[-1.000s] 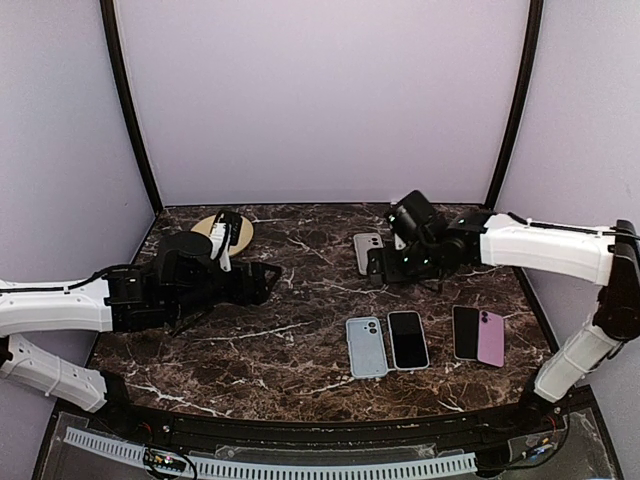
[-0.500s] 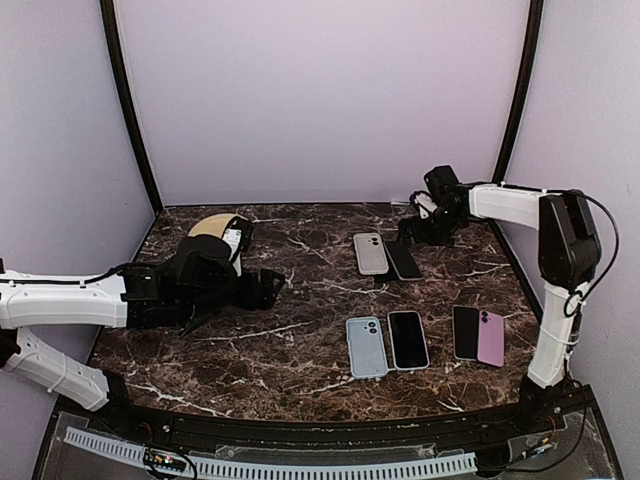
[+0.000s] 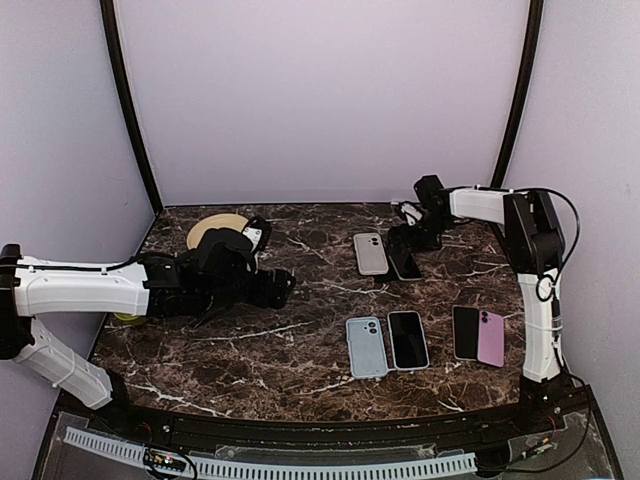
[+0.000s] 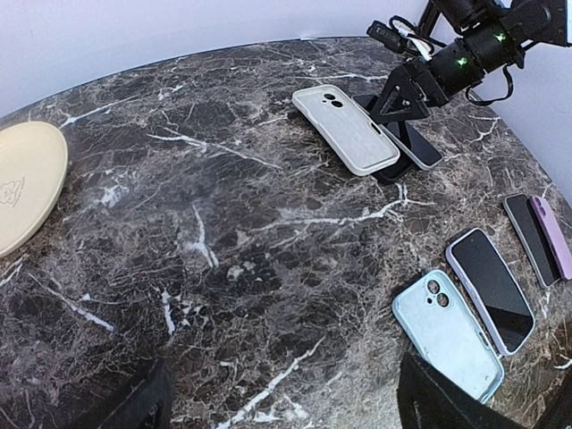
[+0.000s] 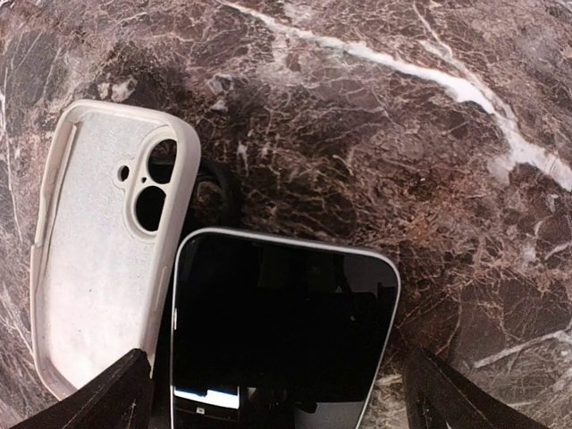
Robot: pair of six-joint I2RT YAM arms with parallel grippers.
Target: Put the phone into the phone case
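Far edge of veined marble worktop [image 5: 375,98]: glossy black rounded phone [image 5: 281,331] beside matte cream rubbery case [image 5: 94,268]. My left end effector [image 4: 286,398] and right end effector [image 5: 281,386] gape wide.

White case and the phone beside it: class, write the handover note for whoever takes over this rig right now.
Left gripper: jaws open, empty, hovering over the left part of the table.
Right gripper: jaws open, one on each side of one end of the phone; nothing lifted.
Things: the phone lies screen up toward the back, right of centre, close beside the white case, which lies hollow side up.
Done: nothing yet; the phone is not in the case.
Left to do: grip the phone, line it up over the case, press it in.
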